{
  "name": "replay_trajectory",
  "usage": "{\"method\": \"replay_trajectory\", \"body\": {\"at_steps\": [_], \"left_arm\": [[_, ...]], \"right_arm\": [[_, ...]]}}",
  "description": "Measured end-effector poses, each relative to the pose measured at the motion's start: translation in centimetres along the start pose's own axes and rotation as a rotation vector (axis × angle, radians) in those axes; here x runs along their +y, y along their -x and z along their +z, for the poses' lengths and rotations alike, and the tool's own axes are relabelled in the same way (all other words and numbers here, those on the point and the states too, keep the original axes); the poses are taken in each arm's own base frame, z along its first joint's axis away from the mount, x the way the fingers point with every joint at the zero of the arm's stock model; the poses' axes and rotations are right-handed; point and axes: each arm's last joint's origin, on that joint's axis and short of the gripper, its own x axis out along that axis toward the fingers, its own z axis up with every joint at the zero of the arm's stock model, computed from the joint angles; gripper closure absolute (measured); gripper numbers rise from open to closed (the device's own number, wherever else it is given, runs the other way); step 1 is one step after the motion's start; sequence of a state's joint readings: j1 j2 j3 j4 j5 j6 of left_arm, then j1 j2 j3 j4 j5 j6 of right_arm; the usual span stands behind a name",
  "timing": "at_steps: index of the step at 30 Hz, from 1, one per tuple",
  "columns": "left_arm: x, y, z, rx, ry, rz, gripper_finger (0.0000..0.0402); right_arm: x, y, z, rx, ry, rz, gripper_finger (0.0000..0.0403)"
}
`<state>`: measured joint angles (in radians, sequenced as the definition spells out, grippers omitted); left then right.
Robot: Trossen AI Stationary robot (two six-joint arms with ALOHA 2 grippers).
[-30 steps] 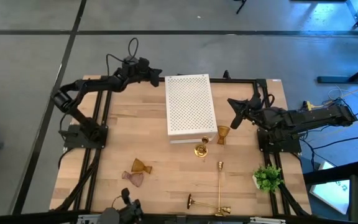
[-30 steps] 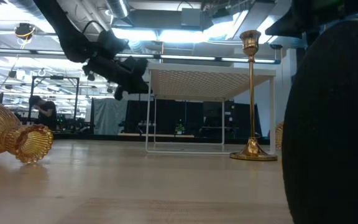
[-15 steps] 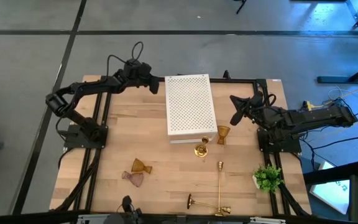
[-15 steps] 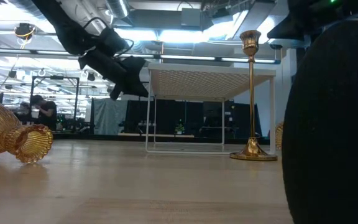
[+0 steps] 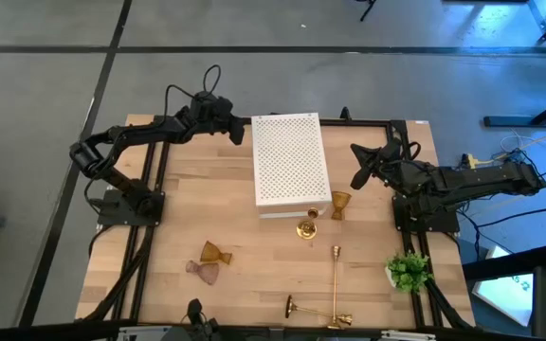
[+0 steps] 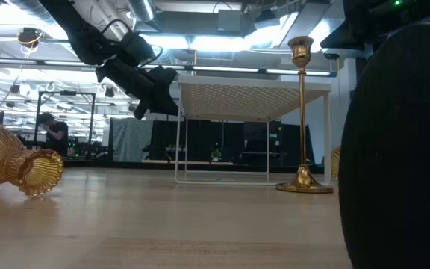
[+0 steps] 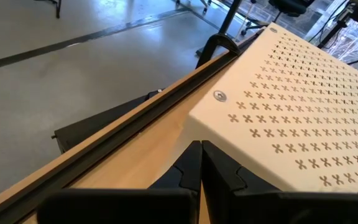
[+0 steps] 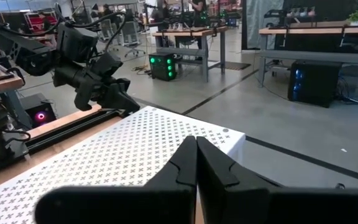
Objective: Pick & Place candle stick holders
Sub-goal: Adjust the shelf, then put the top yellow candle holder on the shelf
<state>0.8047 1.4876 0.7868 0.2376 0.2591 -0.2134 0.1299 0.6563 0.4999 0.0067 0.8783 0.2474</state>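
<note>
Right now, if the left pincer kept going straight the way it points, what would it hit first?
Probably the white perforated box: the shut left pincer aims at its near corner, well above the wooden tabletop. Its height against the box top is hard to judge.

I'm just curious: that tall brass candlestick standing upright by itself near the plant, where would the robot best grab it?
Probably the slim stem of the tall brass candlestick, about midway, with the jaws coming in level from the side. It stands upright on a round base, and the thin stem fits between jaws better than the wide base or cup.
</note>
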Motion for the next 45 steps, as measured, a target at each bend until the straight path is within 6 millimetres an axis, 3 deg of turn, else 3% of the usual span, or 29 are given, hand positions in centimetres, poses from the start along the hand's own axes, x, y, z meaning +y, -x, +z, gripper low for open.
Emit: {"method": "replay_trajectory", "body": {"at_steps": [21, 34, 37, 45], "left_arm": [[-0.4, -0.2, 0.5, -0.026, -0.029, -0.009, 0.0400], [-0.1, -5.1, 0.2, 0.111, -0.046, -0.018, 0.0400], [-0.1, -4.9, 0.5, 0.118, -0.059, 0.023, 0.0400], [-1.3, -2.1, 2.4, 0.054, -0.134, 0.233, 0.0400]], "right_arm": [[0.1, -0.1, -0.2, 0.017, -0.008, 0.013, 0.0402], [0.1, -0.1, -0.6, 0.044, 0.010, 0.017, 0.0402], [0.0, -0.1, -0.9, 0.071, 0.019, 0.009, 0.0402], [-0.5, -0.1, -1.7, 0.140, 0.016, -0.014, 0.0402]]}}
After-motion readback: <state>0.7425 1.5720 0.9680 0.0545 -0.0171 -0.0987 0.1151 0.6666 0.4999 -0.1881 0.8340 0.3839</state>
